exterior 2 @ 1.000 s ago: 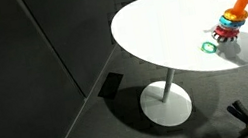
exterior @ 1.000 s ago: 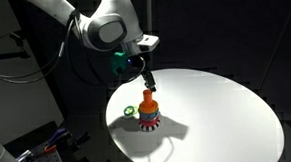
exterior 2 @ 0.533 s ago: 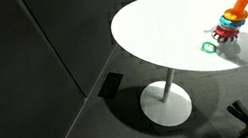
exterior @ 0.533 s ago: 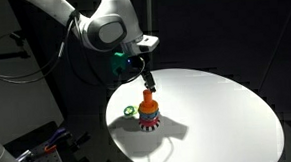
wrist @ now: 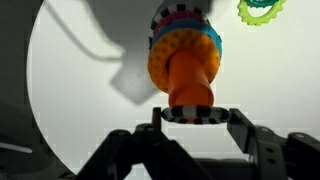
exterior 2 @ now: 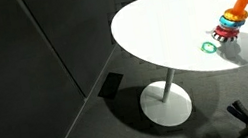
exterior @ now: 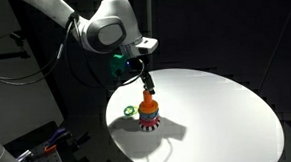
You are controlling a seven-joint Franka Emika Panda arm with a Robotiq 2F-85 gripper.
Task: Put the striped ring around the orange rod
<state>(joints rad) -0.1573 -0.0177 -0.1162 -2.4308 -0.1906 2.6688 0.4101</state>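
Note:
The orange rod (exterior: 147,94) stands upright on a stack of coloured rings (exterior: 148,115) on the round white table (exterior: 217,112); it also shows in the other exterior view (exterior 2: 241,5) and fills the middle of the wrist view (wrist: 190,75). My gripper (wrist: 195,117) is shut on the striped ring (wrist: 195,116), a flat black-and-white ring held edge-on between the fingertips. The ring sits at the top of the rod, right over its tip. In an exterior view the gripper (exterior: 147,83) hangs just above the rod.
A two-toned green ring (exterior: 129,111) lies on the table beside the stack; it also shows in the other exterior view (exterior 2: 209,47) and in the wrist view (wrist: 262,10). The table edge is close to the stack. Dark surroundings, with cluttered gear low down (exterior: 39,152).

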